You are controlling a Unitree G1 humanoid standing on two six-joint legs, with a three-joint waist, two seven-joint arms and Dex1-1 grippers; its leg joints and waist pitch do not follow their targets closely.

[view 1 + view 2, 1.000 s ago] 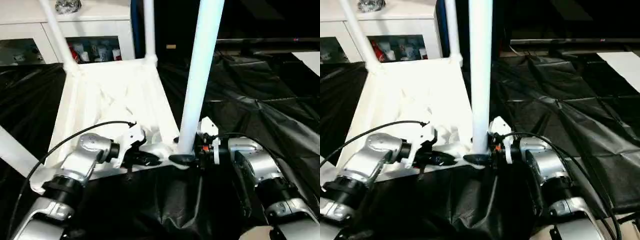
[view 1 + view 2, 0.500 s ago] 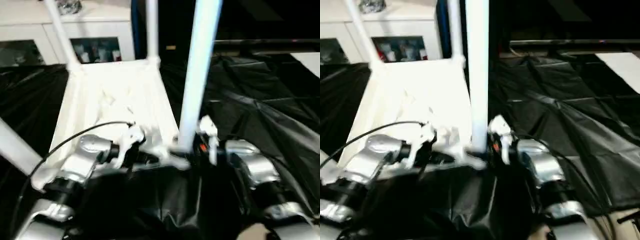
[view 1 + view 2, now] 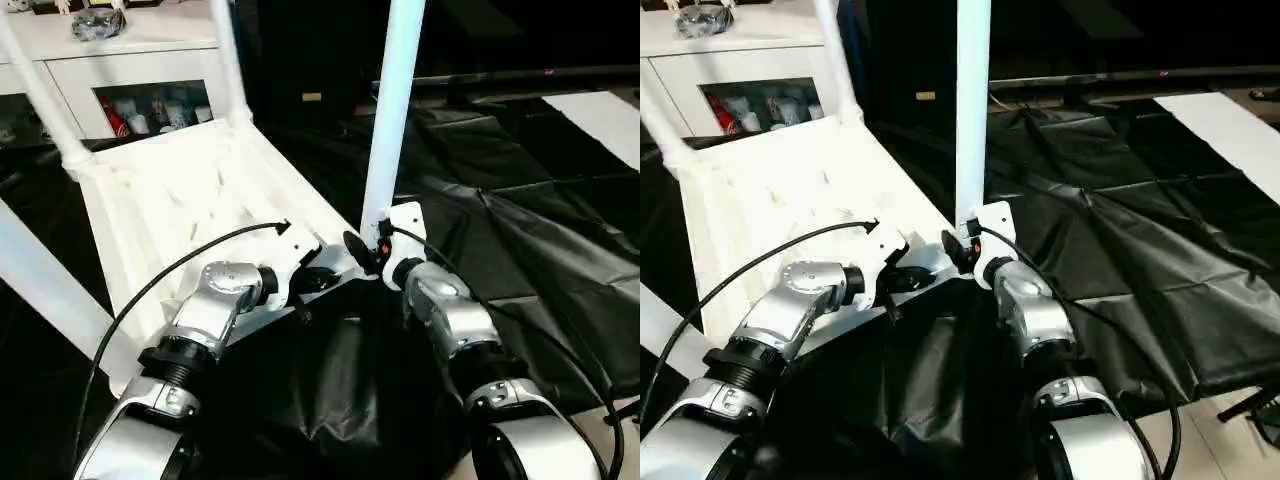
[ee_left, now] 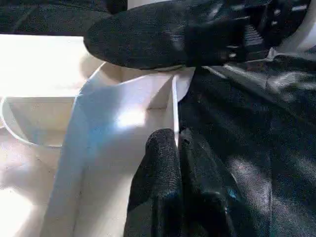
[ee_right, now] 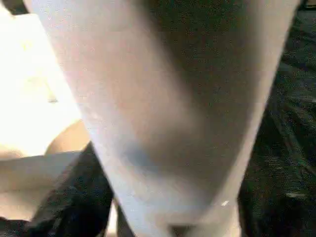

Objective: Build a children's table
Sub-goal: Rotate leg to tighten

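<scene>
Legs in, table upside down, nearly built.
Four legs (image 3: 392,110) stood in tabletop (image 3: 170,200); left hand (image 3: 310,282) pinched rim, right hand (image 3: 362,252) closed round near leg; flipping remained.

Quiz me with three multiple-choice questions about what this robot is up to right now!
1. Where is the right pincer? A raised overhead; B by the near leg's base; C behind the robot.
2. How many white legs stand up from the tabletop? A two; B three; C four.
3. The left pincer is: A wide open; B shut on the tabletop's rim; C holding a cup.
Answers: B, it sits beside the leg's foot; C, one rises at each corner; B, its fingers pinch the thin white edge.
</scene>
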